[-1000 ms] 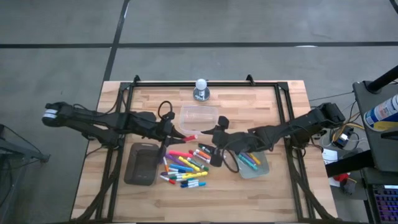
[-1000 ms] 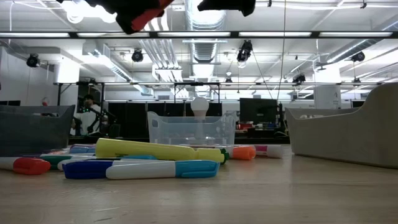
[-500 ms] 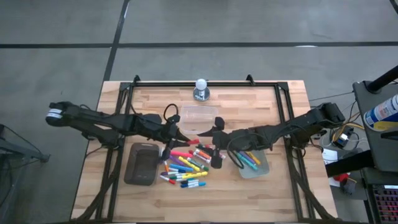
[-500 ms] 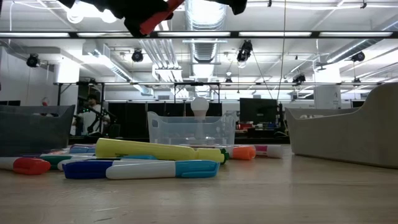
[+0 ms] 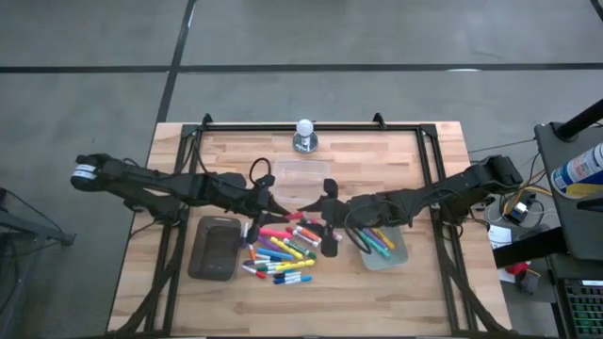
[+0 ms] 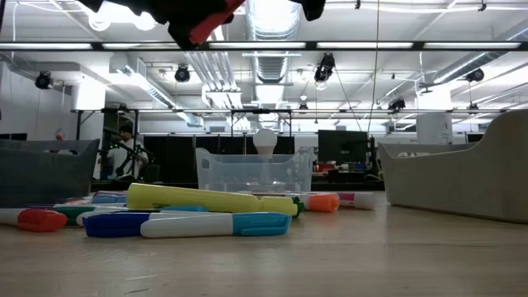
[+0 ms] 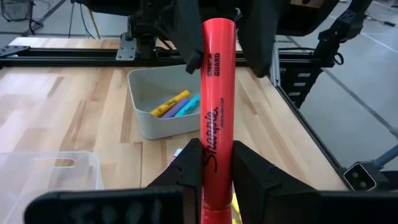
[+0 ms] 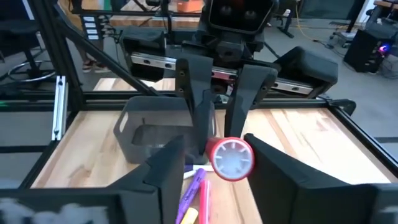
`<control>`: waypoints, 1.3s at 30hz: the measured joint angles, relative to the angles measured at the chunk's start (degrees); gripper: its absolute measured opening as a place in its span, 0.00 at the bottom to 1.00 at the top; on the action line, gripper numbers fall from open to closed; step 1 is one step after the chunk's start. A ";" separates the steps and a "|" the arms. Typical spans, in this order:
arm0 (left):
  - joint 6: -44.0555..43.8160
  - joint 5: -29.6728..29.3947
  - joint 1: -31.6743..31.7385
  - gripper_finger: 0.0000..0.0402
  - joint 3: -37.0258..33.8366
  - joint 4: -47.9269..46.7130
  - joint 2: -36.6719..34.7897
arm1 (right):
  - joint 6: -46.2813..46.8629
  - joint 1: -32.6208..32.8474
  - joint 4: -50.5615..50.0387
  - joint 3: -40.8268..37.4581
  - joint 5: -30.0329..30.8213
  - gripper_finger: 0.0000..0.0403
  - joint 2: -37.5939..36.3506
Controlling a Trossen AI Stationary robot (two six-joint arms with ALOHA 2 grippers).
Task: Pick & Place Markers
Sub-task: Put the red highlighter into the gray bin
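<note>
My left gripper is shut on a red marker high above the table; it also shows at the top of the low view. My right gripper is open. Its two fingers stand on either side of the marker's free end, with a gap on each side. The other markers lie in a loose heap on the wood below both grippers, near the table's middle. Some more markers lie in a grey tub at the right. My left gripper pinches the red marker's body between its two fingers, toward the marker's near end. The fingers come about level from the table's left and lie along the marker. The marker is lifted clear, about level, its free end pointing toward the right gripper.
A dark grey deep tub lies left of the heap. A clear tub stands behind the grippers. A white bulb-shaped thing on a round base stands at the far edge. A black frame runs round the table top.
My left gripper has carried the red marker a little toward the table's right, level and clear of the table. My right gripper has stayed in nearly the same place; the marker's free end now stands between its open fingers.
</note>
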 joint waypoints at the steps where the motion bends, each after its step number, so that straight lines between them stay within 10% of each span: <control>1: 0.00 0.23 0.00 0.14 0.00 0.01 0.02 | 0.01 0.02 0.00 0.00 -0.01 0.34 -0.01; 8: 0.04 0.59 -0.02 0.14 0.00 -0.04 0.00 | -0.24 0.00 0.00 0.02 -0.05 0.17 -0.02; 39: -2.86 -3.26 -0.02 0.40 0.85 0.88 -0.35 | 11.41 0.29 -14.94 0.13 4.59 0.18 -2.18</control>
